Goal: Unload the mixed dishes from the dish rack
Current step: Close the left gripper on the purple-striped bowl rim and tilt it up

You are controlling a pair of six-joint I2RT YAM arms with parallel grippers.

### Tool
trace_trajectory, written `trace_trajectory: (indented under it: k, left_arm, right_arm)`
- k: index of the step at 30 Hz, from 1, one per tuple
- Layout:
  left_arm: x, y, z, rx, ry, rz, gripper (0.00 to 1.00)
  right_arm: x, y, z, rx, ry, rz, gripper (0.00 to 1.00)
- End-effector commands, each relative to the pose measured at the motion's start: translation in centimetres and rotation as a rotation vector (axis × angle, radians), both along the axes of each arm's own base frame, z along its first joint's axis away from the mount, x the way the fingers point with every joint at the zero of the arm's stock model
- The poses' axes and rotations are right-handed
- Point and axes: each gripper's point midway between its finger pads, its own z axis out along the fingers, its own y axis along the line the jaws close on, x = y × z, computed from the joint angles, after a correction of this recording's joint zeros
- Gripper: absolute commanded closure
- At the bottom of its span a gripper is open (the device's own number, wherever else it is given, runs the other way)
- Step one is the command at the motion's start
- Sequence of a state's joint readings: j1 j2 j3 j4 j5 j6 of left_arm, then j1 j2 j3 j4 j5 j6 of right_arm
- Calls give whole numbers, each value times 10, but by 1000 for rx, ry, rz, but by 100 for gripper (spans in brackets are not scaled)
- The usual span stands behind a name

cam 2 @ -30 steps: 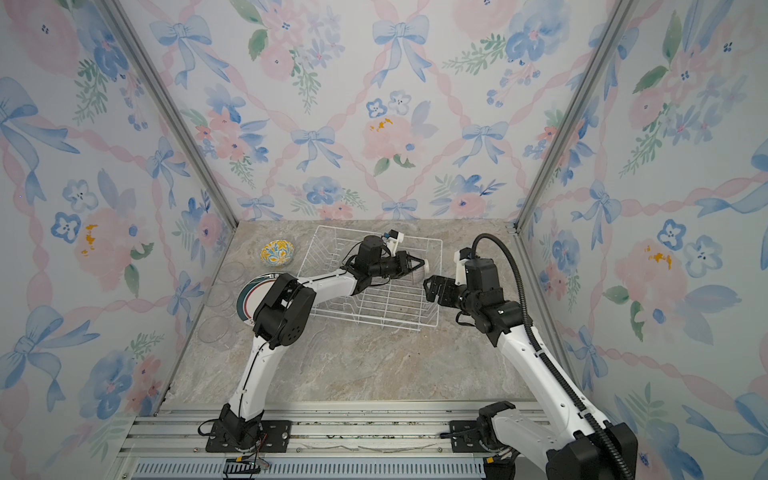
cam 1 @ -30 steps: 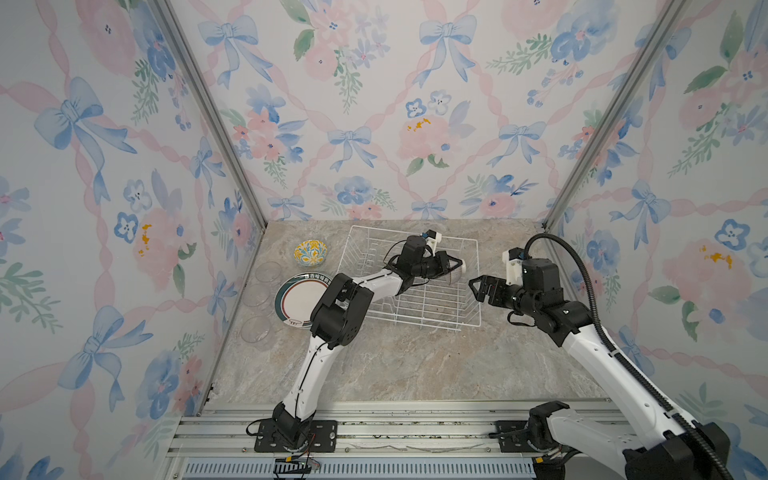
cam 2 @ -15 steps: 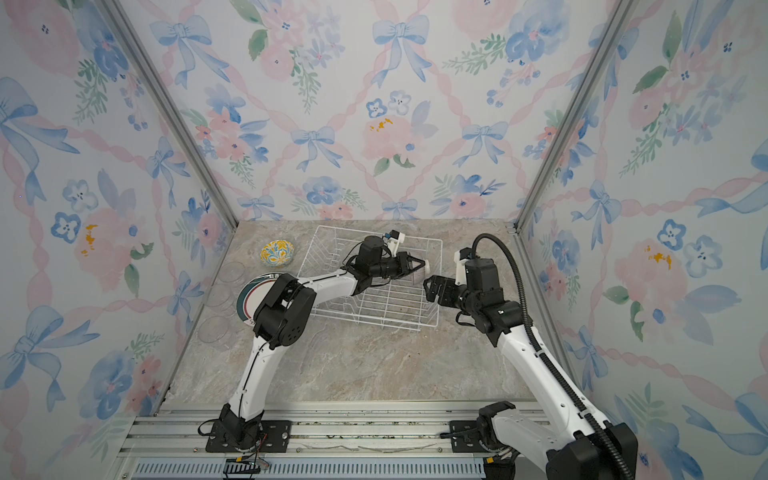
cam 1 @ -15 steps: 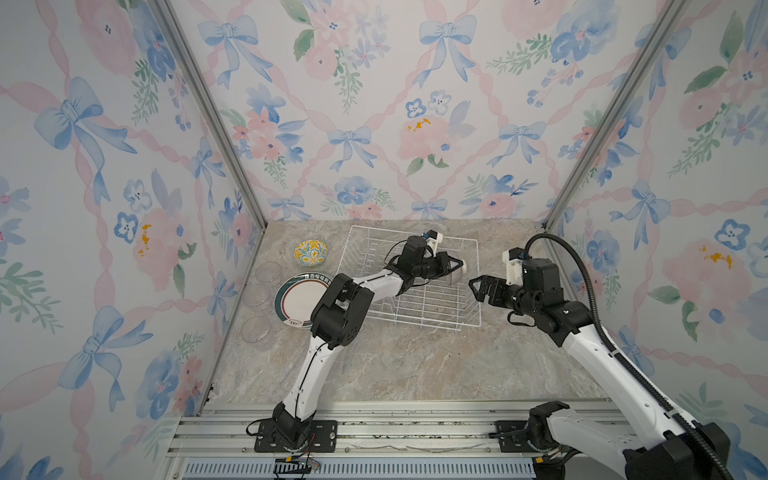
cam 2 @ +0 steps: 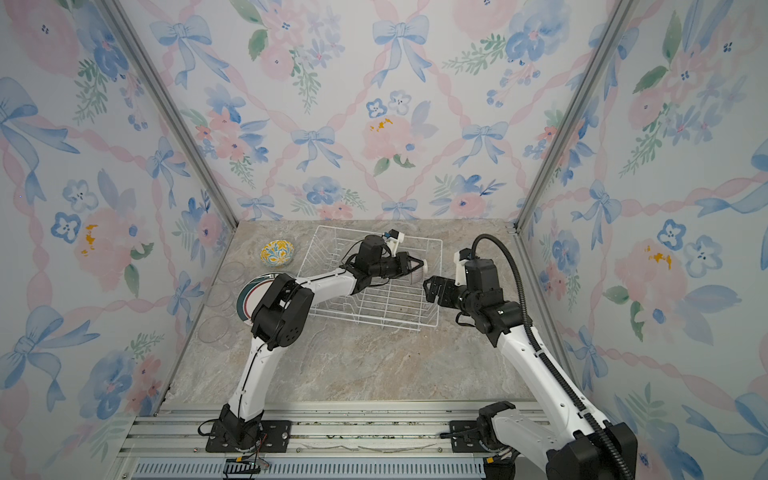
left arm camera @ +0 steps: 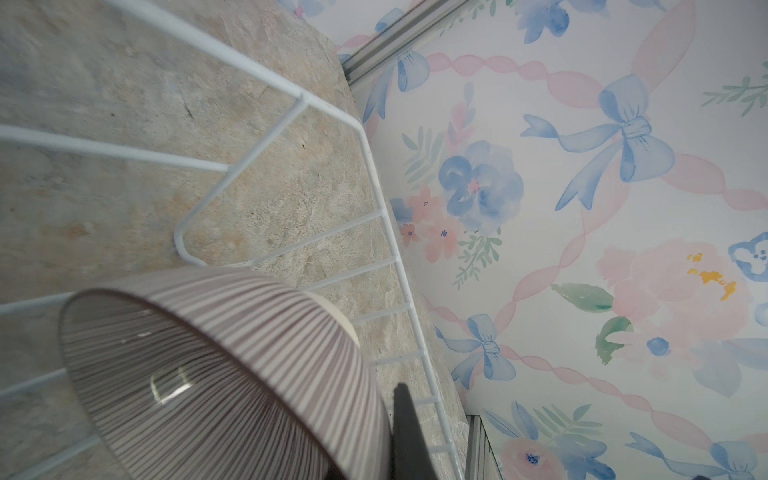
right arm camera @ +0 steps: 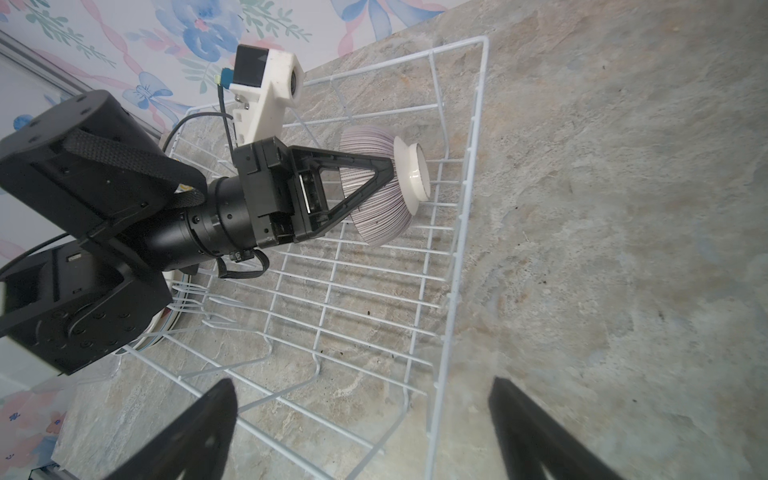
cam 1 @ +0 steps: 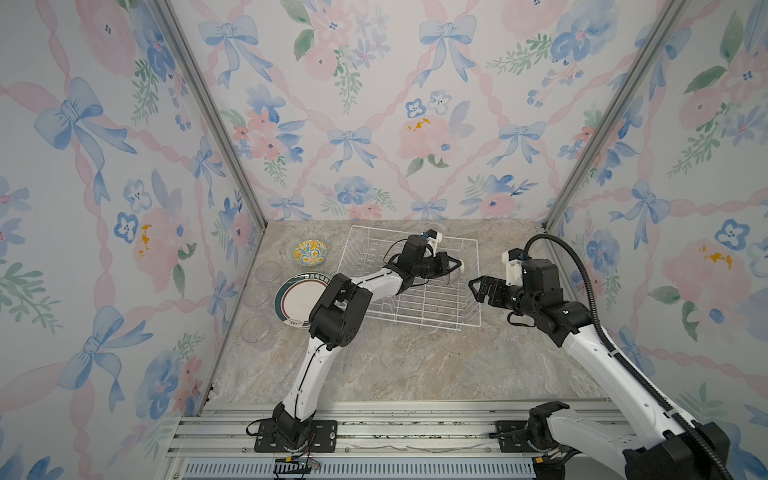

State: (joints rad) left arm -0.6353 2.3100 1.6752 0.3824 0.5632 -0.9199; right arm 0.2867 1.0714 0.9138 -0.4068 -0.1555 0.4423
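Note:
The dish rack (cam 1: pixel 432 304) (cam 2: pixel 390 305) is a white wire basket at the back middle of the table. My left gripper (cam 1: pixel 457 264) (cam 2: pixel 420 264) reaches over its right part and is shut on the rim of the purple-striped bowl (cam 1: pixel 454 274) (right arm camera: pixel 374 224). The bowl is held on its side above the wires, its white foot pointing right. In the left wrist view one dark finger (left arm camera: pixel 405 428) lies against the bowl's (left arm camera: pixel 232 332) outer wall; the other is hidden. My right gripper (cam 1: pixel 473 287) (right arm camera: pixel 361 382) hangs open just right of the rack's (right arm camera: pixel 453 291) rim, holding nothing.
Left of the rack on the marble table sit a yellow-blue patterned bowl (cam 1: pixel 310 252), a green-and-red rimmed plate (cam 1: pixel 297 300) partly under my left arm, and clear glasses (cam 1: pixel 268 272) (cam 1: pixel 256 328) along the left wall. Walls close in on three sides.

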Motion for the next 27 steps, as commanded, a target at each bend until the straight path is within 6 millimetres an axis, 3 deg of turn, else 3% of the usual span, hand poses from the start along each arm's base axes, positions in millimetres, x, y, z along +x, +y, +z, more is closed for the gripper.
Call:
trace_trajectory:
  k: [1, 10, 27]
  left_arm:
    - [1, 7, 5, 69, -22, 27, 100]
    - [1, 13, 6, 174, -64, 56, 100]
    - [3, 33, 34, 300, -179, 120, 100]
  right_arm:
    - [-1, -1, -2, 16, 5, -3, 3]
    - [1, 0, -2, 22, 7, 0, 3]
    - [2, 1, -3, 20, 9, 2, 3]
